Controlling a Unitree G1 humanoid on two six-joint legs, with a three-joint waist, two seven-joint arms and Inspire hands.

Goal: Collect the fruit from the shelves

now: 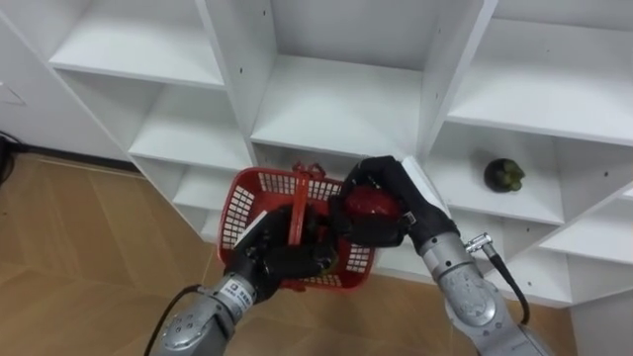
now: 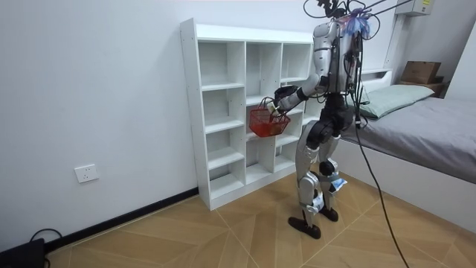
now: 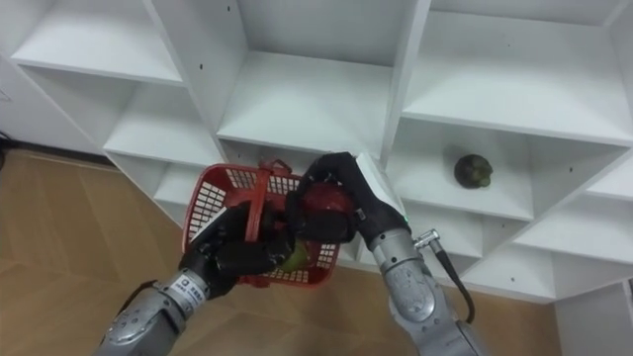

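My left hand (image 1: 269, 263) is shut on the handle of a red plastic basket (image 1: 240, 204), which hangs in front of the white closet's (image 1: 336, 111) middle column. Over the basket's right side, my right hand (image 1: 413, 196) is curled round a red fruit (image 1: 371, 205). A yellow-green fruit (image 3: 293, 259) shows low inside the basket. One dark green fruit (image 1: 504, 175) lies on a shelf to the right, apart from both hands. In the room view I stand upright facing the closet (image 2: 223, 112) with the basket (image 2: 265, 122) held at waist height.
The closet's upright dividers (image 1: 450, 59) flank the basket on both sides. A wooden floor (image 1: 89, 257) lies below. In the room view a bed (image 2: 424, 123) stands behind me, and a white wall (image 2: 89, 89) runs to the closet's left.
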